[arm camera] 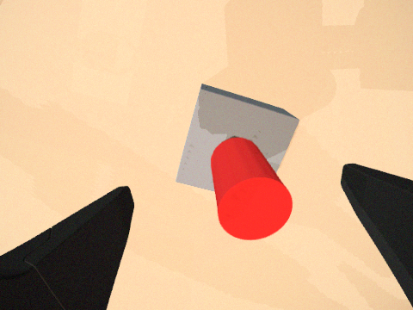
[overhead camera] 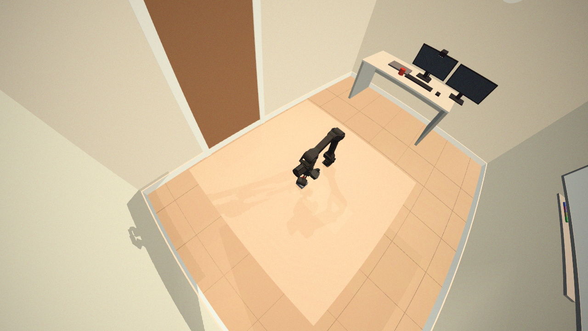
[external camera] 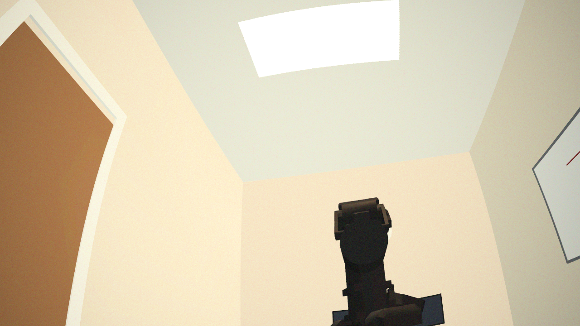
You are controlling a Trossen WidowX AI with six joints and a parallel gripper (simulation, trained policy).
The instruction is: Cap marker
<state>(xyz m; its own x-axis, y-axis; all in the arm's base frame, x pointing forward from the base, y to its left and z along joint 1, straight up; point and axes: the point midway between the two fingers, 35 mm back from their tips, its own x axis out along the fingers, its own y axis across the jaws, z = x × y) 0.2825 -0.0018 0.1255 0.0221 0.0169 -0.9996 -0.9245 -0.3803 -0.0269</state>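
Gripper (overhead camera: 308, 177) (arm camera: 237, 177) spread wide, nothing clasped; bare space on both sides of the red cap (overhead camera: 303, 178) (arm camera: 255, 208). Standing over the holder block (overhead camera: 302, 186) (arm camera: 241, 112), closed end towards the wrist camera, apparently upright; leaning look in wrist view probably just perspective. Marker itself not made out, likely hidden inside the red cap. Block flat on the floor (overhead camera: 353, 247) (arm camera: 86, 86), presumably to keep the marker steady under a downward push. Fingers straddling rather than touching: fitting for a release, with room to lift away without dragging. Likely at the withdrawal step, placing judged done. Full click not readable from here; seating depth uncertain. Best to rise straight up, well centred; a sideways drift could catch the rim and tip or loosen a half-seated fit.
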